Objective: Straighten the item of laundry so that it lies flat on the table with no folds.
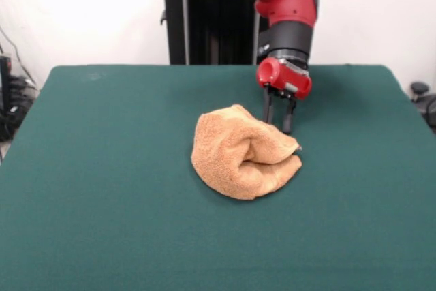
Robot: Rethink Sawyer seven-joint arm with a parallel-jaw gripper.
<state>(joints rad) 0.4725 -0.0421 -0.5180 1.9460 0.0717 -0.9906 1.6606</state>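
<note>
In the front view, the towel (242,152) lay close to the middle of the table (102,168), a little toward 3 o'clock from the centre. It was not flat. It sat as a rounded, bunched heap, with one thick fold rolled over another. The seam between the folds opened toward 3 o'clock, where a small corner stuck out. The outline of the heap was curved on its 6 and 9 o'clock sides, and no straight hem was seen there.

The gripper (278,126) hung from the red and black arm (286,5), which came down from 12 o'clock. Its two dark fingers (268,108) pointed down and stood a little apart, so they were open. They held nothing. The tips were at the 1 o'clock edge of the heap, just behind it. It could not be told whether they touched the cloth, because the heap covered the lowest part of them.

Around the towel the green cloth was bare on all sides. The widest free room was toward 9 o'clock and toward 6 o'clock. Toward 3 o'clock there was also a broad strip before the table edge. Toward 12 o'clock the free surface reached to the far edge, where the black pedestal (204,25) stood. The towel was well apart from every edge of the table.
</note>
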